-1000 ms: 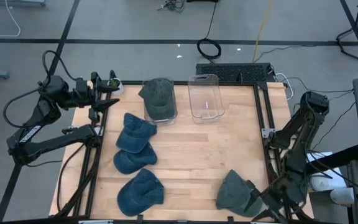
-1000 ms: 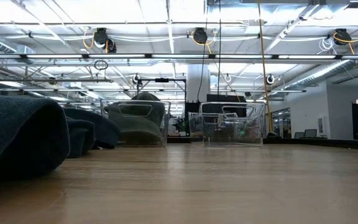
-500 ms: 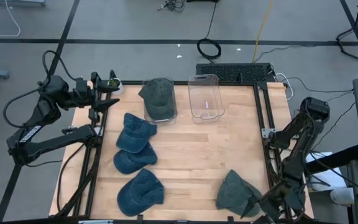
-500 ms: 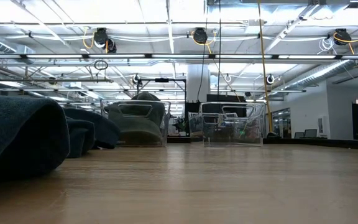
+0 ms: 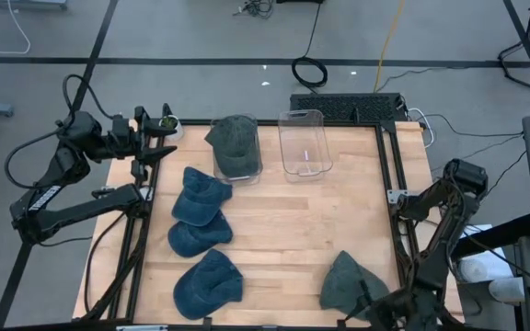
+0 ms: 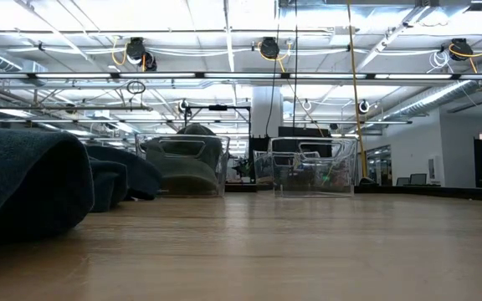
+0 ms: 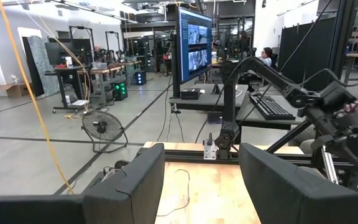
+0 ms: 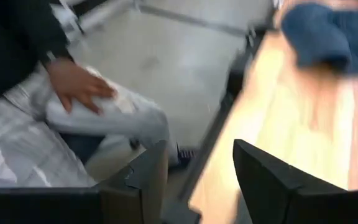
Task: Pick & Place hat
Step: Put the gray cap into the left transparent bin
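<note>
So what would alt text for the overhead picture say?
A wooden table seen from above holds three blue hats, a grey hat and two clear bins, one with a hat inside. Dark robot arms sit at each side.

Five hats are seen on the table (image 5: 293, 230) in the high view. A grey-green hat (image 5: 235, 140) is held in the left clear bin (image 5: 237, 170) at about 12 o'clock, crown up and bulging above the rim. Three blue hats are laid in a line toward 8 o'clock: the top blue hat (image 5: 201, 196) overlaps the middle blue hat (image 5: 196, 237), while the lowest blue hat (image 5: 207, 283) lies just apart. A second grey-green hat (image 5: 348, 281) is slumped at 5 o'clock near the edge.
</note>
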